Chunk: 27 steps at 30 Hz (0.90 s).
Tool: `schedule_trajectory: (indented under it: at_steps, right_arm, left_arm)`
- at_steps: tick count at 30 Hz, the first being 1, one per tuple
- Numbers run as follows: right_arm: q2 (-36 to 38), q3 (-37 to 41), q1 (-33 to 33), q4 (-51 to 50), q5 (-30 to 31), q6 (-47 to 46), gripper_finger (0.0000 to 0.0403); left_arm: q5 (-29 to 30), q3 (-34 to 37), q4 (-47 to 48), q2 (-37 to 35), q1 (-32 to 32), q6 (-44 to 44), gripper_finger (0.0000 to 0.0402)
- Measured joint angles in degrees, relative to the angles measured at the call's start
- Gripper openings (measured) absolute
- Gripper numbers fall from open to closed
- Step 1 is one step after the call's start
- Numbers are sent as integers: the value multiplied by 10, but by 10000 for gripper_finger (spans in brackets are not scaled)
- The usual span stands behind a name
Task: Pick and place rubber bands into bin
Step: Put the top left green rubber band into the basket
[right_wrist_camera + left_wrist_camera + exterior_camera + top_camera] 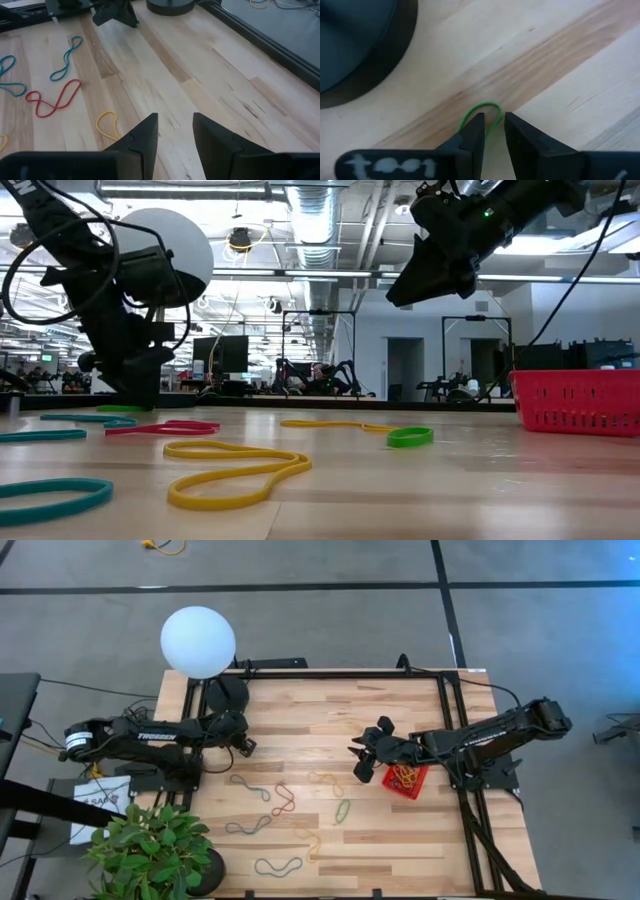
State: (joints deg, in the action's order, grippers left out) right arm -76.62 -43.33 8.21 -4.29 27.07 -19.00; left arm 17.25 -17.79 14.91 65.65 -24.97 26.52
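High view: light wood-plank counter (300,730) in a black frame on grey floor, with a white globe lamp (198,641) at the back left and a potted plant (150,845) at the front left corner. Low view shows an open workshop hall behind, with ceiling ducts.

Loose rubber bands (262,822) lie across the counter's middle and front; more are piled in the red bin (407,780) toward the right.

Left end effector (492,132) sits low near the lamp base, fingers slightly apart around a green band (481,112), whose lower part is hidden between them. Right end effector (174,132) hovers just left of the bin, fingers apart, holding nothing.

White lettering on the left arm reads roughly "TROSSEN". Paper sign (100,802) by the plant is partly covered and unreadable.
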Motion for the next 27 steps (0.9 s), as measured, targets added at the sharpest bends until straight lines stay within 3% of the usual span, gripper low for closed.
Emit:
schedule_trajectory:
  at_steps: [10,13,20,27]
  right_arm:
    - [0,0,-1,0,29,0,118]
    - [0,0,-1,0,27,0,118]
    - [2,0,10,-7,13,-49,118]
    - [44,0,34,-35,14,-50,118]
  left_arm:
    - [-6,2,-88,2,0,-35,5]
    - [-49,-4,-130,2,7,-35,1]
    - [-221,-60,-292,2,55,-59,0]
    - [-215,-140,-327,32,135,-84,0]
